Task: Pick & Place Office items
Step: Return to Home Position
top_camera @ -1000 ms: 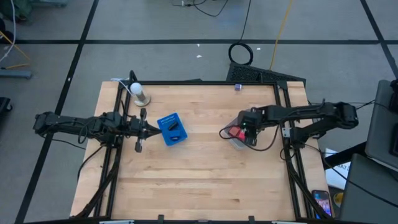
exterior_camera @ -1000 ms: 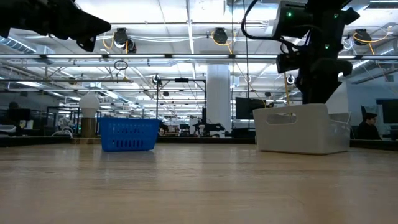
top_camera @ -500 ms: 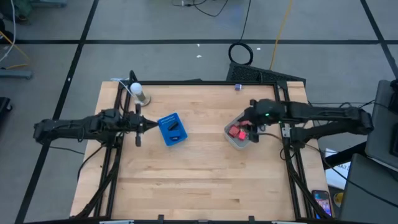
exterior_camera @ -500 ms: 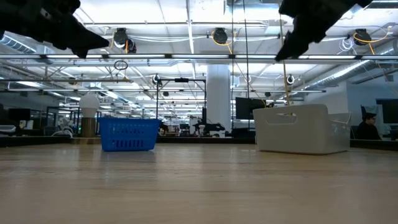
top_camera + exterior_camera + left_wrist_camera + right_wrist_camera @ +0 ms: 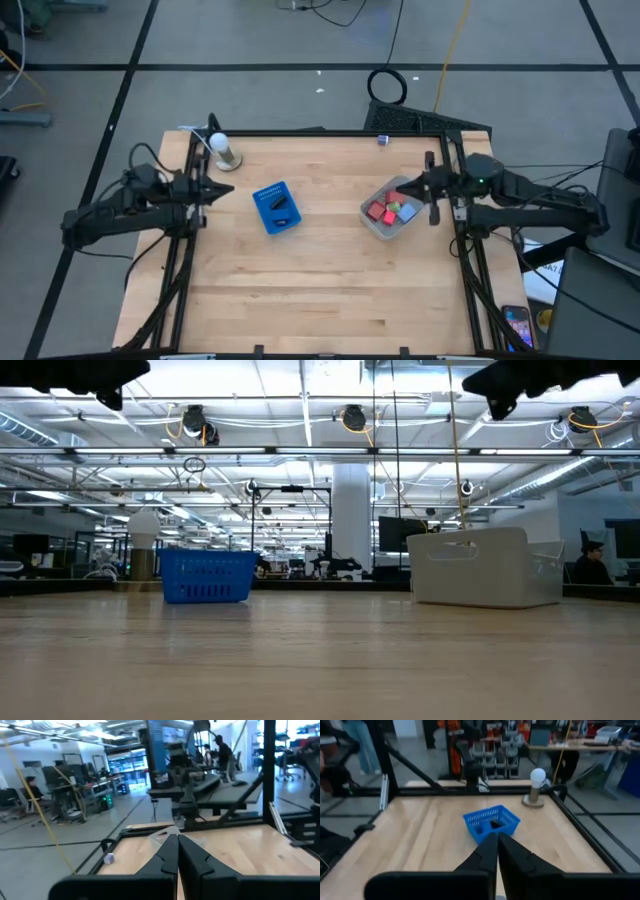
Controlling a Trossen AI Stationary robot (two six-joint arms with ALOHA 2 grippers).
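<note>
Office items (image 5: 381,211) sit in two holders mid-tabletop. Left gripper (image 5: 224,190) hangs at the left edge, fingers (image 5: 168,858) pressed together on nothing. Blue bin (image 5: 268,190), toward the left, holds dark flat pieces (image 5: 282,205). Tub (image 5: 369,224), toward the right, holds red, green and light-blue blocks. Right gripper (image 5: 420,187) hangs at the right edge just beside the tub, fingers (image 5: 488,853) likewise closed and empty. The pieces look like light, rigid, smooth plastic. I'd pinch blocks across their narrow sides; flat ones would be awkward to get under. In the low view both holders' walls hide the contents. The blocks' count and the dark pieces' shapes are unclear.
</note>
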